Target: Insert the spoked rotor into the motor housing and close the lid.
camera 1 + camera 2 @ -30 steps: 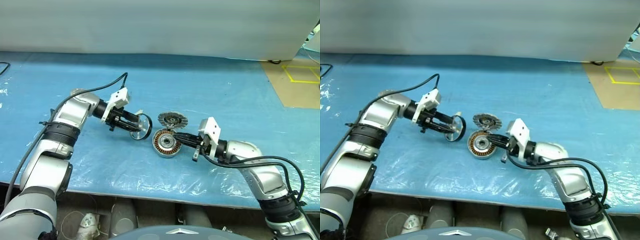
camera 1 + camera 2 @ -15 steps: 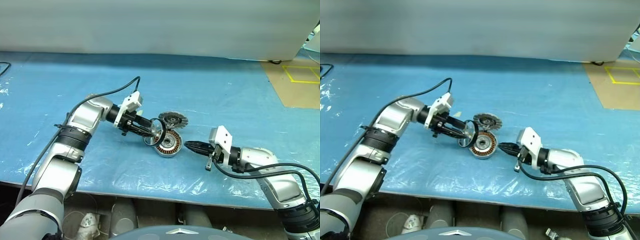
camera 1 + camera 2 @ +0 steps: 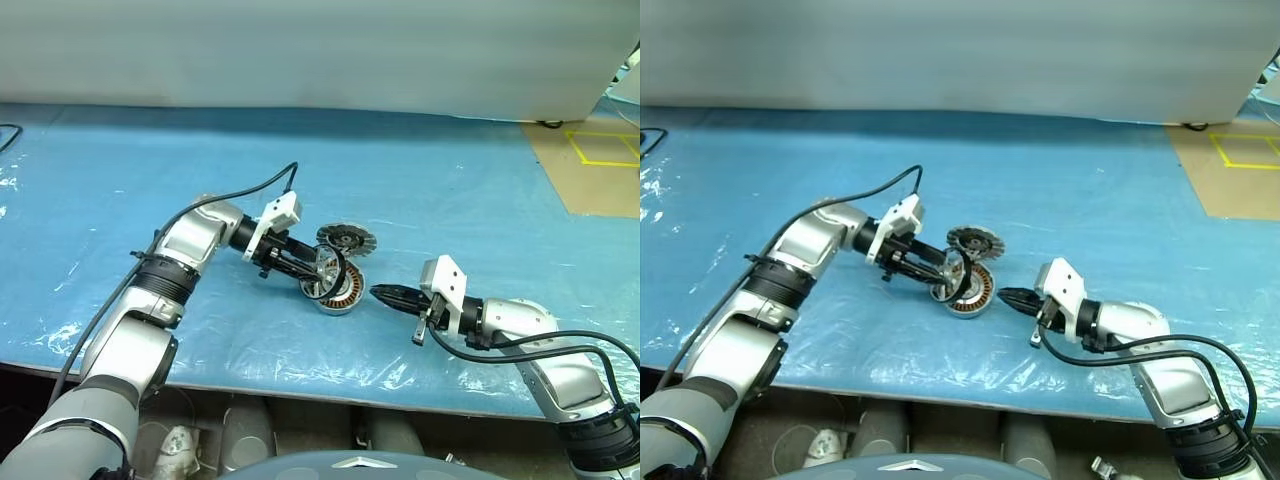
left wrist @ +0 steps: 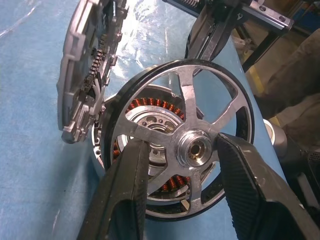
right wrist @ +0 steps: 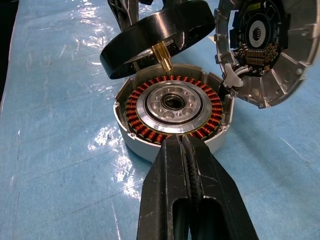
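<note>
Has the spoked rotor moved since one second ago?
Yes. The left hand carried the spoked rotor rightward; it now hangs tilted over the motor housing, which stayed put.

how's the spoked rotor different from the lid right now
The spoked rotor has a dark rim and open silver spokes; the lid is a ribbed silver disc. The rotor is held in the left gripper above the motor housing; the lid leans open beside it. Both are round.

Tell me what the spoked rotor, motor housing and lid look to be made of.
Spoked rotor: bright, likely aluminium spokes and hub, glossy black rim, brass-coloured shaft.
Motor housing: pale matt metal cup, machined silver hub, coppery wire windings.
Lid: ribbed, dull silver metal, seemingly cast; the inside carries small dark components.
</note>
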